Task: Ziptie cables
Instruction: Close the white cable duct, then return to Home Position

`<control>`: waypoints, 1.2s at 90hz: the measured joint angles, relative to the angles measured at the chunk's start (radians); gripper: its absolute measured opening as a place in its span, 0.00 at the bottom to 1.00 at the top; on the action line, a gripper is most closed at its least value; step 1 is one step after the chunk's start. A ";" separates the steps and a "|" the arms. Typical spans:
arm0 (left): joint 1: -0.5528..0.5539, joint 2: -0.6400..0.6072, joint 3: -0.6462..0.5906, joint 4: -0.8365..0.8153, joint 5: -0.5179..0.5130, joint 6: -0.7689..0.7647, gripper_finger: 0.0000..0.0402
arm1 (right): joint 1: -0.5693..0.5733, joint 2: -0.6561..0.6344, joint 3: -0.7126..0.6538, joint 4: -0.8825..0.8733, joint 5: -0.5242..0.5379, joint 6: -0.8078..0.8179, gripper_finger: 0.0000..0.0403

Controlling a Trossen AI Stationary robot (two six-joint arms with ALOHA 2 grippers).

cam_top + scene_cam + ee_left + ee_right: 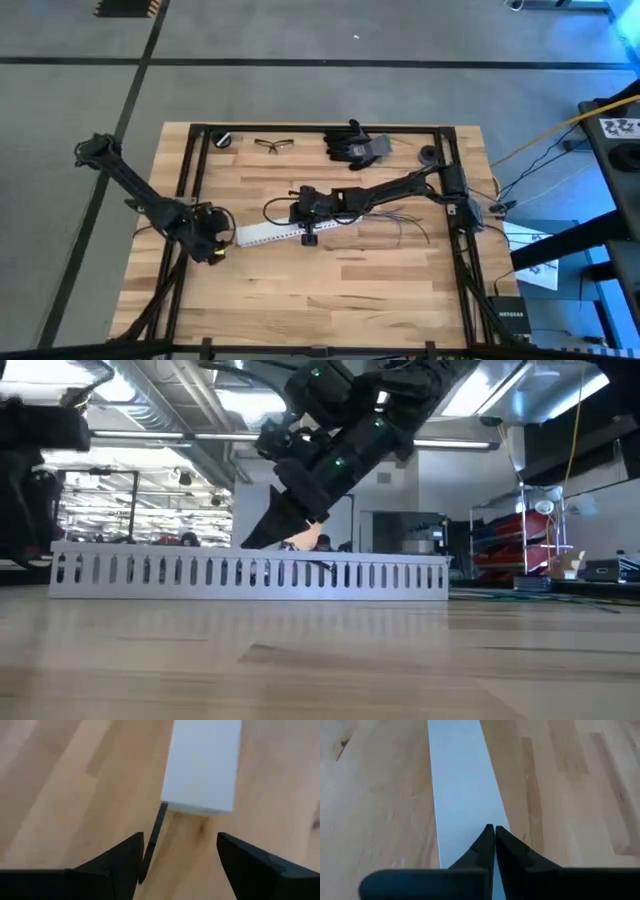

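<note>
While the right hand (308, 232) hangs pinched closed and empty over the strip (268, 233), the cables (400, 217) lie just beside it; the left hand (177, 862) gapes empty at the strip's other end.

We see the cables (405, 222), thin dark wires, lying loose and fanned out on the worktop (330, 290) right of centre, their curled ends trailing toward the near side, unbundled.
</note>
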 joint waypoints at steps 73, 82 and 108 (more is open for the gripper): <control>0.150 -0.394 0.169 -0.004 -0.274 0.517 0.49 | -0.123 -0.626 -0.445 0.030 -0.217 0.063 0.00; 0.160 -0.463 0.148 0.041 -0.274 0.571 0.47 | -0.135 -0.777 -0.641 0.176 -0.216 0.114 0.00; 0.186 -0.561 0.022 0.132 -0.297 0.577 0.40 | -0.138 -1.115 -1.016 0.378 -0.141 0.254 0.00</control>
